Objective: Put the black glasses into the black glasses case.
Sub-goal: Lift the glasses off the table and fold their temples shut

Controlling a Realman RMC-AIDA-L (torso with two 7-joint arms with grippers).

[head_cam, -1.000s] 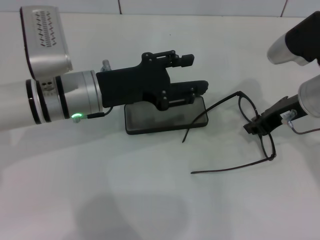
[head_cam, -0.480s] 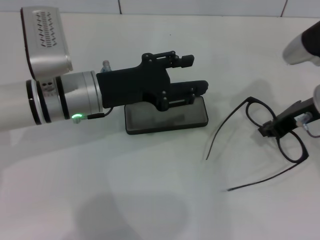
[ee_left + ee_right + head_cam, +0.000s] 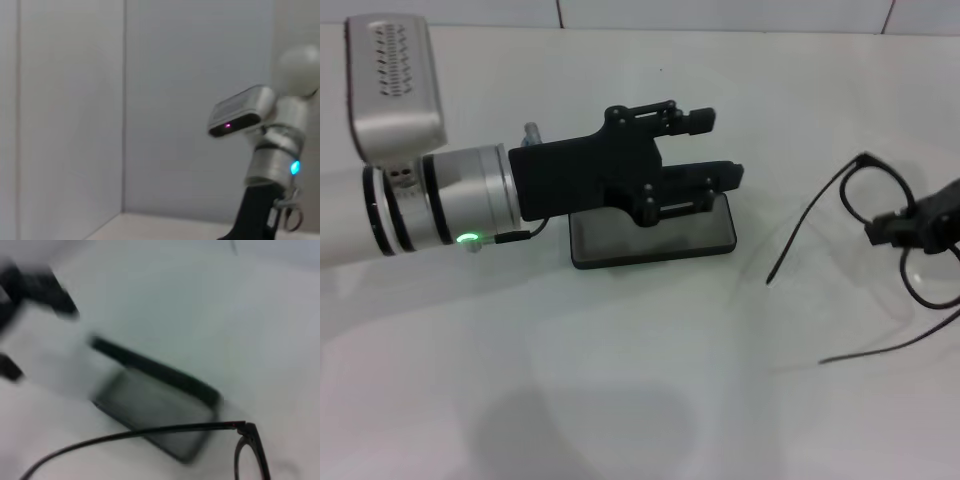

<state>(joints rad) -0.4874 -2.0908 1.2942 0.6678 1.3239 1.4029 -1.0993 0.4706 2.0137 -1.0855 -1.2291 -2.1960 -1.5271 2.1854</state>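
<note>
1. The right gripper (image 3: pixel 910 222) sat at the right edge of the head view, closed on the bridge of the black glasses (image 3: pixel 880 230); most of the arm behind it was cut off by the frame.
2. The glasses hung in its grip above the white table (image 3: pixel 620 380), well to the right of the case. One lens rim showed fully, the other ran partly out of view, and the two temple arms trailed toward the case and the near side.
3. The right wrist view caught only one temple arm and a corner of the frame (image 3: pixel 240 432), with the blurred case beyond.
4. The left gripper (image 3: pixel 720 150) reached across the far side of the black glasses case (image 3: pixel 655 235), its fingers spread and holding nothing; its body hid the case's far edge.
5. The case lay flat on the table. Its lettering could not be made out.
6. The left wrist view showed only a pale wall and the right arm (image 3: pixel 277 165).
</note>
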